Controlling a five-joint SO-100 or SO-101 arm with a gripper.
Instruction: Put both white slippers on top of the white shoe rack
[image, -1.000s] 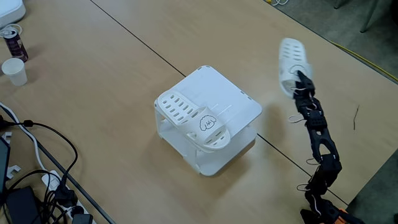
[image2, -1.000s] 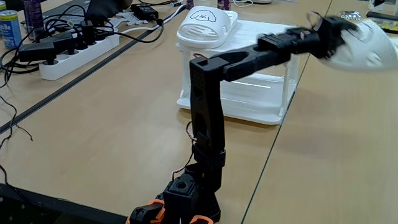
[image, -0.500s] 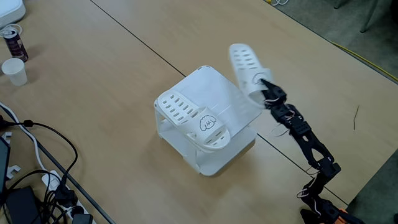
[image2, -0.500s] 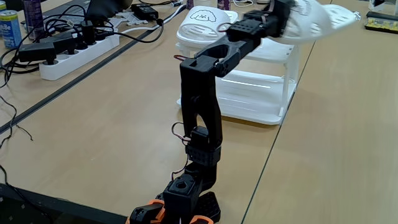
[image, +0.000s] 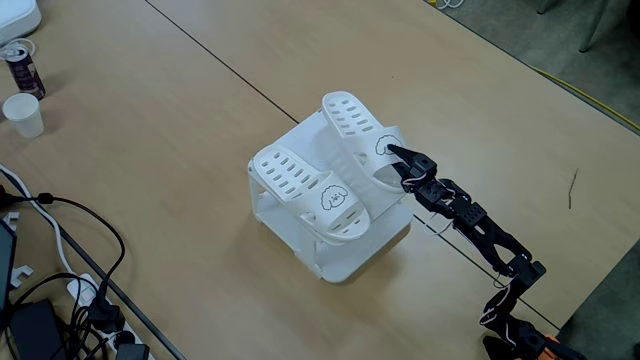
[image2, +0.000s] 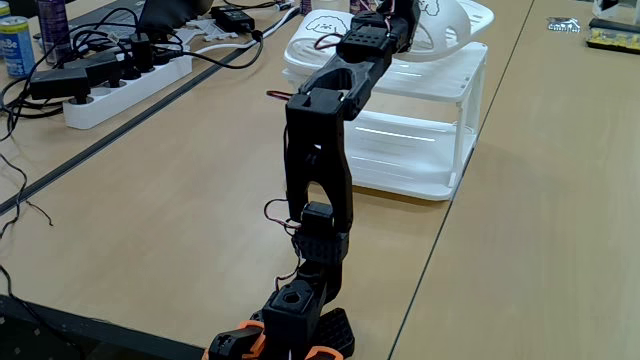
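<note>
Black two-finger gripper clamped the strap of one white plastic slide slipper | slipper held just above boxy white plastic shoe rack | matching second white slipper rested beside it.

Two white slippers: one at the pincer, its strap at the fingertips; the other just beside it, on the far side from the arm in the higher fixed view; one white shoe rack beneath both, under the pincer; one black arm carrying the one pincer; well away from the pincer, at the desk's far corner, one white paper cup and one dark drink can; in the lower fixed view, one white power strip and one blue can.
</note>
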